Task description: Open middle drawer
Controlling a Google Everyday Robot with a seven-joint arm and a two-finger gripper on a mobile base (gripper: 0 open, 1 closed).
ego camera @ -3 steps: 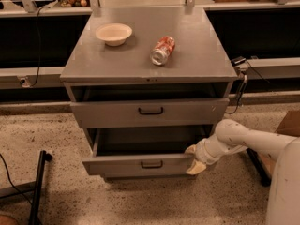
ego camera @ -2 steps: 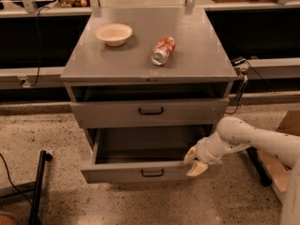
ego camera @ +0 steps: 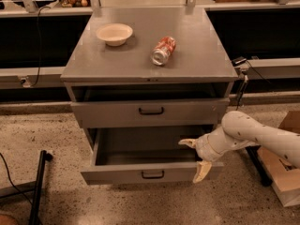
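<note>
The middle drawer (ego camera: 122, 175) is a grey metal drawer with a small black bar handle (ego camera: 153, 174). It stands pulled well out of the cabinet (ego camera: 75, 74), and its inside looks empty. My gripper (ego camera: 196, 157) is at the right end of the drawer's front. One pale finger (ego camera: 187, 143) reaches inside the drawer and the other (ego camera: 202, 171) hangs down outside the front panel. The fingers are spread apart. The top drawer (ego camera: 112, 114) above is shut. The lowest drawer is hidden beneath the pulled-out one.
On the cabinet top lie a cream bowl (ego camera: 114, 33) and a red soda can (ego camera: 163, 50) on its side. A cardboard box (ego camera: 283, 182) stands on the floor at the right, and a black stand leg (ego camera: 38, 186) at the left. A counter runs behind the cabinet.
The middle drawer has slid farther out towards the camera. My gripper has moved with its right front end.
</note>
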